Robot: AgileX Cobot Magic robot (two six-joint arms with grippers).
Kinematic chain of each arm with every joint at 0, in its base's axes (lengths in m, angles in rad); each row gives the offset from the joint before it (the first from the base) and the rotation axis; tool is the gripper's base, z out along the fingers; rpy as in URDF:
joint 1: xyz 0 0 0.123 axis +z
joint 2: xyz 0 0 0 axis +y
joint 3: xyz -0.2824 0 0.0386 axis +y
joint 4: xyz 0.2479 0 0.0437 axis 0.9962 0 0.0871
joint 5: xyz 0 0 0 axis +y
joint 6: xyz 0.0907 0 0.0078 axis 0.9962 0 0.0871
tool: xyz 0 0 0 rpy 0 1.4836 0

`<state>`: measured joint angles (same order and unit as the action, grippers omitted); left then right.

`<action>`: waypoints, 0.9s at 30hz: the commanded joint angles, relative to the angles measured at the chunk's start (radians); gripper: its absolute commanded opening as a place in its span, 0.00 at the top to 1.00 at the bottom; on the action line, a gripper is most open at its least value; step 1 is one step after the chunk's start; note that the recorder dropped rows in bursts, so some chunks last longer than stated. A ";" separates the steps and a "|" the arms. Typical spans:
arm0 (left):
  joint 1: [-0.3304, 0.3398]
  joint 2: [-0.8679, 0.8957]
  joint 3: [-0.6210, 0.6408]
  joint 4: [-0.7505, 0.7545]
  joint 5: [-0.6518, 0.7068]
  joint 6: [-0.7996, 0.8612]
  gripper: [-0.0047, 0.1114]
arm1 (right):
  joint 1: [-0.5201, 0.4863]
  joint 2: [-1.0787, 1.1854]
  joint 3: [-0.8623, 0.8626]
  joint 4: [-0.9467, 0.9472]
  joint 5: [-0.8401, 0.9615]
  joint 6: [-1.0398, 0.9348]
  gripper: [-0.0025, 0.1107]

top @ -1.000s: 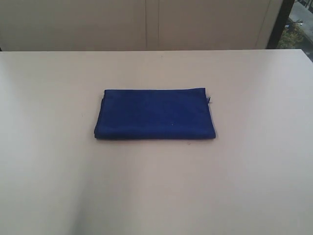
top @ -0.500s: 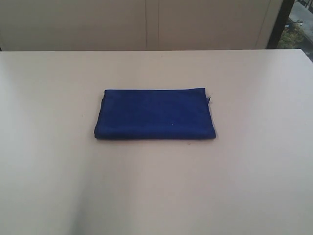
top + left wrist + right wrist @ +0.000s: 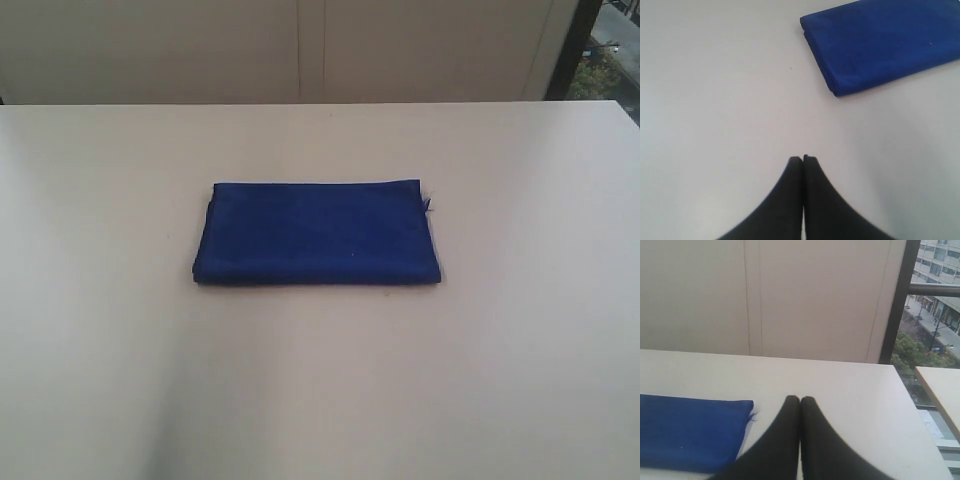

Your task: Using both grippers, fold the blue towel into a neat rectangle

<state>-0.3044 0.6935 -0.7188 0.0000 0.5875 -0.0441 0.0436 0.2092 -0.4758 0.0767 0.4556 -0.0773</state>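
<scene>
Tabletop (image 3: 100, 350), pale and plain, fills most of the exterior view, with a cream panelled wall (image 3: 300, 50) behind its far edge. The blue towel (image 3: 316, 233) lies flat on it as a folded rectangle, midway between the left and right edges and nearer the far edge than the near one, its long sides parallel to the far edge. Neither arm shows in the exterior view. In the left wrist view the left gripper (image 3: 803, 159) hangs over bare table, well apart from the towel's short end, its black jaws pressed together with nothing between them. The right gripper (image 3: 800, 399) likewise has its jaws together and empty, near the towel's other short end but not touching it. A small thread tag (image 3: 428, 205) sticks out at the towel's far right corner.
</scene>
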 commanded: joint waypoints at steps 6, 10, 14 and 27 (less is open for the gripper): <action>0.001 -0.006 0.008 0.000 0.012 -0.001 0.96 | -0.004 -0.004 0.009 -0.095 -0.010 0.003 0.98; 0.001 -0.006 0.008 0.000 0.012 -0.001 0.96 | -0.004 -0.004 0.009 -0.095 -0.010 0.005 0.98; 0.001 -0.006 0.008 0.000 0.012 -0.001 0.96 | -0.004 -0.004 0.009 -0.095 -0.010 0.045 0.98; 0.001 -0.006 0.008 0.000 0.012 -0.001 0.96 | -0.004 -0.018 0.056 -0.095 -0.028 0.056 0.98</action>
<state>-0.3044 0.6935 -0.7188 0.0000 0.5875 -0.0441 0.0436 0.2066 -0.4524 -0.0092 0.4460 -0.0260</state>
